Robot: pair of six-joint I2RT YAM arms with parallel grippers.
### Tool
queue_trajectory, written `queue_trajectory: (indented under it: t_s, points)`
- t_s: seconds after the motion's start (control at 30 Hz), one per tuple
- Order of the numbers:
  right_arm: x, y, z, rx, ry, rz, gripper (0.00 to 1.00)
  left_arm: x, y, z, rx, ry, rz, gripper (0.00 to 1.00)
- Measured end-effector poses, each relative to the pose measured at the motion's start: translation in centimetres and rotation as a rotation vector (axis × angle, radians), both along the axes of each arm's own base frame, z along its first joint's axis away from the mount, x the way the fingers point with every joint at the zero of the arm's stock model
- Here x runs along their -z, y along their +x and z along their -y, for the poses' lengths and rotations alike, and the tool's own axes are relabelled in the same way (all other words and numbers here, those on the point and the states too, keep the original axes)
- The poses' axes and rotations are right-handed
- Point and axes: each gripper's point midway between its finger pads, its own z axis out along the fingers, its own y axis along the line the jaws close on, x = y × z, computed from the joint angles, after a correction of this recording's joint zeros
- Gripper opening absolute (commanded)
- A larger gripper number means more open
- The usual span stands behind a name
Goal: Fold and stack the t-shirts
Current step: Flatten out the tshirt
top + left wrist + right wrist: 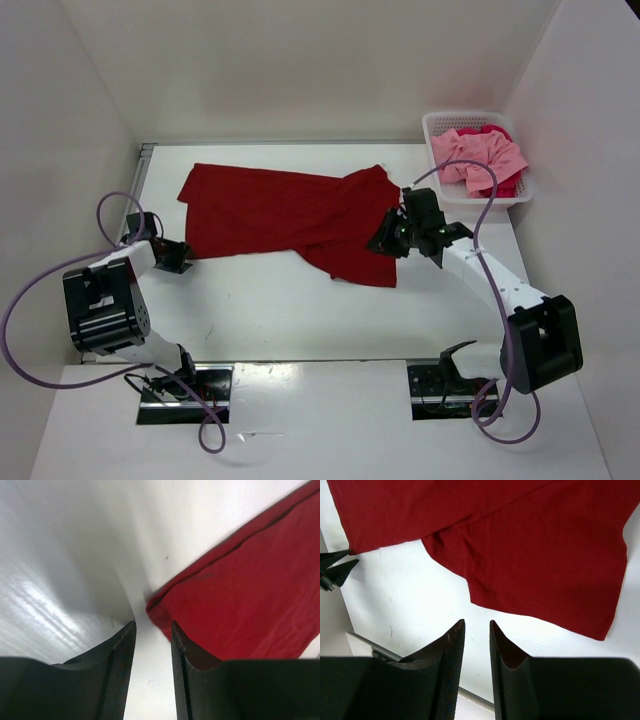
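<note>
Two grippers, both parted, and neither holds cloth. The left gripper [153, 625] sits low over the table [280, 310] with a narrow gap between its jaws. Red cloth shows in that gap. The hemmed corner of the dark red shirt [240, 590] lies between its fingertips in the left wrist view, but not gripped. Over on the other side, the right gripper [476, 622] is also slightly apart with plain table between its jaws. The red cloth spreads ahead of it from 11 to 2 o'clock.

From above, the dark red shirt lies flat on the table, stretched long from 9 to 3 o'clock, a little toward 12 from the middle. It is twisted: a diagonal crease runs across it, and the right-hand part hangs lower than the rest, with a squared hem pointing to 5 o'clock. The left gripper is at the shirt's 8 o'clock corner, the right at its 3 o'clock edge.

Up at 2 o'clock, in the far corner, stands the white mesh basket [440, 125]. Inside it, the light pink shirt [485, 150] is bunched on top, and the bright magenta shirt [497, 130] peeks out behind and beneath it.
</note>
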Motion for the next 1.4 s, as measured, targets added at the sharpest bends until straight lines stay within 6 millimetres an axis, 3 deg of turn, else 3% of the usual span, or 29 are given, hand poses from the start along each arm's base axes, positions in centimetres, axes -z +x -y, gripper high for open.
queue_trajectory:
  t_s: [0.17,0.23,0.27,0.43,0.6,0.83,0.9,1.0,1.2,1.37,1.4]
  points:
    - [0.0,-0.1,0.0,-0.001,0.004,-0.003,0.37,-0.1,1.0,-0.5,-0.039,0.002,0.033,0.38]
    - [0.2,-0.1,0.0,0.003,0.007,-0.005,0.43,0.1,1.4,-0.6,-0.050,-0.002,0.041,0.29]
    - [0.5,-0.3,0.0,0.007,0.007,-0.010,0.45,0.1,1.5,-0.6,-0.051,-0.001,0.044,0.19]
    - [3.2,-1.2,1.2,0.093,-0.021,-0.082,0.55,0.2,1.9,-0.9,-0.041,0.007,0.042,0.00]
    - [6.2,-2.5,2.7,0.216,-0.052,-0.170,0.58,-1.2,2.6,-1.2,0.008,0.042,0.054,0.00]
    - [9.5,-4.5,4.5,0.394,-0.066,-0.285,0.54,-7.8,6.5,-2.3,0.103,0.132,0.214,0.00]
    - [10.3,-5.0,5.3,0.444,-0.095,-0.309,0.54,-8.8,7.2,-2.4,0.125,0.153,0.247,0.00]
    - [10.5,-4.8,6.2,0.498,-0.114,-0.304,0.51,-8.9,7.2,-2.3,0.150,0.162,0.251,0.00]
    - [11.5,-5.1,5.8,0.511,-0.115,-0.345,0.50,-8.6,7.3,-1.3,0.189,0.134,0.253,0.00]
    - [11.6,-5.3,5.1,0.508,-0.095,-0.360,0.43,-8.2,7.4,-0.5,0.210,0.112,0.249,0.00]
    - [11.6,-5.2,5.1,0.510,-0.093,-0.359,0.38,-8.2,7.4,-0.4,0.214,0.109,0.251,0.00]
